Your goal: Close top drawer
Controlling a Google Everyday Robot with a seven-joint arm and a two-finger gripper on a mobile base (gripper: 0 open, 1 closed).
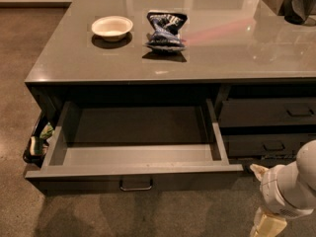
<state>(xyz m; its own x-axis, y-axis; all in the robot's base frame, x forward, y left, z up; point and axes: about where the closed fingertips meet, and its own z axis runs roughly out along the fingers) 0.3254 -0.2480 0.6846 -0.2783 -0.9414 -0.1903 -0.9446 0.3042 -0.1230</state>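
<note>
The top drawer (133,154) is wide, shallow and dark grey. It is pulled far out from under the grey counter and is empty, with its lighter grey inner walls showing. A small metal bar handle (136,184) sits at the centre of its front. My gripper (264,201) is low at the bottom right, white and cream, just right of the drawer's front right corner and apart from it.
On the counter (197,58) stand a white bowl (112,27) and a crumpled blue chip bag (166,31). Three narrower dark drawers (269,113) are at the right. A side bin (37,142) holding packets hangs at the left. Brown floor lies in front.
</note>
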